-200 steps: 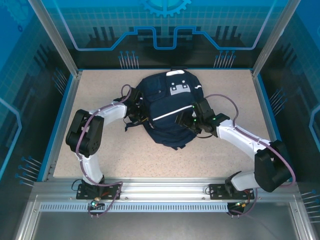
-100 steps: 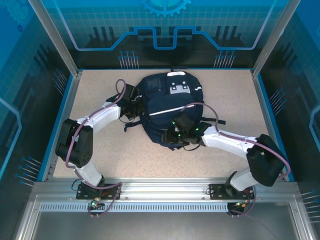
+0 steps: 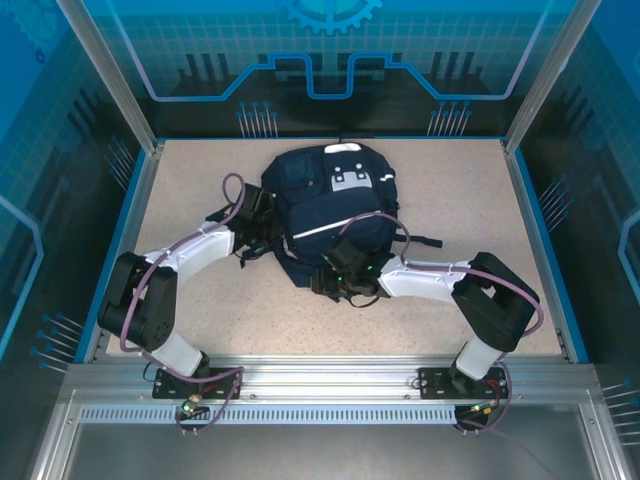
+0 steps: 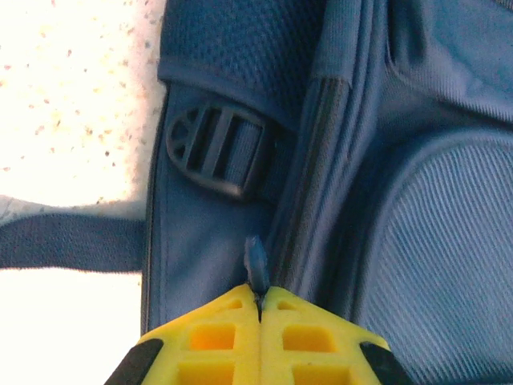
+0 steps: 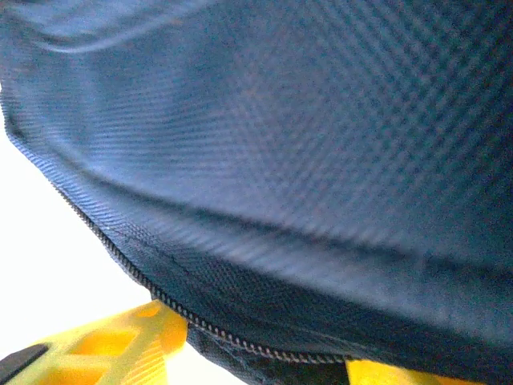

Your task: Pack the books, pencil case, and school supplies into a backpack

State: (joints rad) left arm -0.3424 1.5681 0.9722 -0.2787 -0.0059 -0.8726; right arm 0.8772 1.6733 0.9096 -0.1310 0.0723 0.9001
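Navy-blue fabric backpack lying flat at the middle of the speckled beige bench, its top toward the far edge. A thin white stripe crosses the front panel on a slant. White patches sit near the top; their dark marks are too small to read. Dark straps trail onto the bench on both sides.

Left wrist view: the cloth is a coarse ribbed weave, with a finer mesh-like panel above. A dark, rounded plastic buckle with slotted bars holds a webbing strap that runs out over the bench. A closed zip line runs lengthwise between two stitched panels. The left end effector, with yellow cut-out fingers, is clenched on a small blue tab beside that zip line at the pack's left side.

Right wrist view: blurred navy weave with a line of fine metal zipper teeth along a curved hem. The right end effector is at the pack's near edge, yellow fingers apart with the hem between them; whether they grip it cannot be told.
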